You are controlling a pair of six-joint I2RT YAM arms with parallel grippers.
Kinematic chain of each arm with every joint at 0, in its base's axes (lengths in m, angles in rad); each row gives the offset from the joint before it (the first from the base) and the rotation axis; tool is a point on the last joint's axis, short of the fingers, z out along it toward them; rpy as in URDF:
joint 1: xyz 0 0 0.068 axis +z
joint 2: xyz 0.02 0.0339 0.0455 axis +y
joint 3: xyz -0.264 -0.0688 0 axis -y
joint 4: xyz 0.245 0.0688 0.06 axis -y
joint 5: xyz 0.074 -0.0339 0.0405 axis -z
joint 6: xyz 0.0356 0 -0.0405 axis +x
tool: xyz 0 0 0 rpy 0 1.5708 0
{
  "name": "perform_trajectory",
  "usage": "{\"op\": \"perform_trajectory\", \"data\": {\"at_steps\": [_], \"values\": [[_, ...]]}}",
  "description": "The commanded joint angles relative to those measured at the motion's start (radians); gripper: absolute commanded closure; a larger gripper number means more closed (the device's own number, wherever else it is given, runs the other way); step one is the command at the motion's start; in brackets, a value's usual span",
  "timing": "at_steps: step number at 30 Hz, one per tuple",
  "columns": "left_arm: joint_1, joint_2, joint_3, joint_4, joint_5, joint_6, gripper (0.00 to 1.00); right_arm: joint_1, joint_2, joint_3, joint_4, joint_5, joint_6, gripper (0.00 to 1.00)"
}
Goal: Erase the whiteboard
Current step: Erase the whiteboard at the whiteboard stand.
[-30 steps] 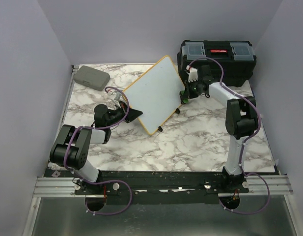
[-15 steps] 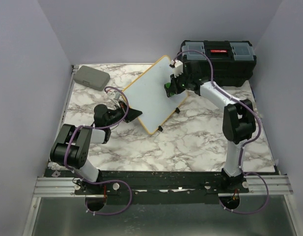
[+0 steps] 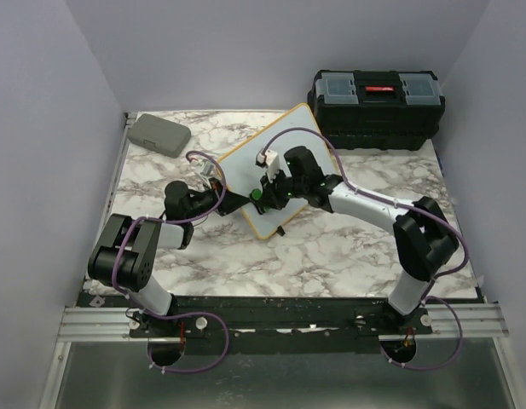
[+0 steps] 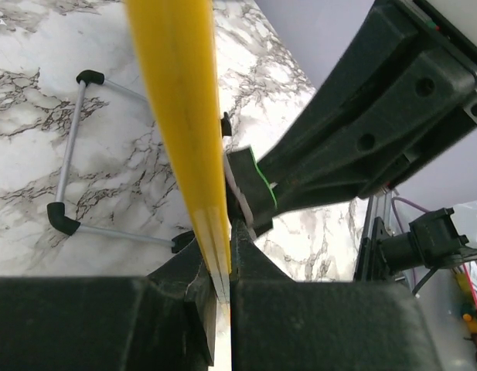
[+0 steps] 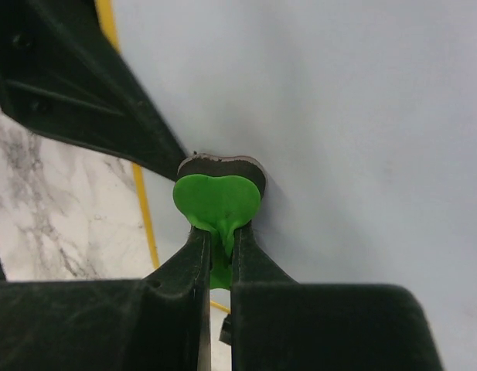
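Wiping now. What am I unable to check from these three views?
- Top view: the right arm and right gripper cover part of the whiteboard, so marks under them are hidden; faint ones would be too small anyway.
- Left wrist view: the whiteboard is edge-on in the left gripper; its face is unseen.
- Right wrist view: the green eraser hides its own contact patch; picture edges cut off most of the whiteboard.

We see a small white board with a thin yellow plastic frame (image 3: 250,158), its face smooth and satiny, and a smooth marble-patterned tabletop (image 3: 348,247). The green heart-shaped eraser (image 5: 217,202) looks like smooth matt plastic; the black toolbox (image 3: 378,106) is hard plastic too.
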Motion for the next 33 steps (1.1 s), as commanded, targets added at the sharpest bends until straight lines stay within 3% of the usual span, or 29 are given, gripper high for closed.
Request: {"op": "perform_trajectory", "data": {"at_steps": [1, 7, 17, 24, 28, 33], "values": [[-0.024, -0.001, 0.009, 0.029, 0.124, 0.001, 1.0, -0.08, 0.007, 0.006, 0.081, 0.159, 0.036, 0.99], [-0.024, -0.011, 0.015, -0.004, 0.129, 0.02, 1.0, -0.304, 0.093, 0.124, 0.072, 0.174, 0.0, 0.99], [-0.024, -0.017, 0.021, -0.016, 0.133, 0.023, 1.0, -0.449, 0.23, 0.228, 0.026, 0.192, -0.079, 0.99], [-0.024, -0.007, 0.024, -0.015, 0.13, 0.026, 1.0, -0.421, 0.15, 0.132, -0.073, -0.113, -0.163, 0.99], [-0.024, -0.004, 0.022, -0.014, 0.128, 0.021, 1.0, -0.272, 0.067, 0.061, -0.027, -0.091, -0.182, 0.99], [-0.024, -0.012, 0.018, -0.022, 0.124, 0.026, 1.0, -0.141, 0.064, 0.146, -0.017, -0.015, -0.106, 0.99]]}}
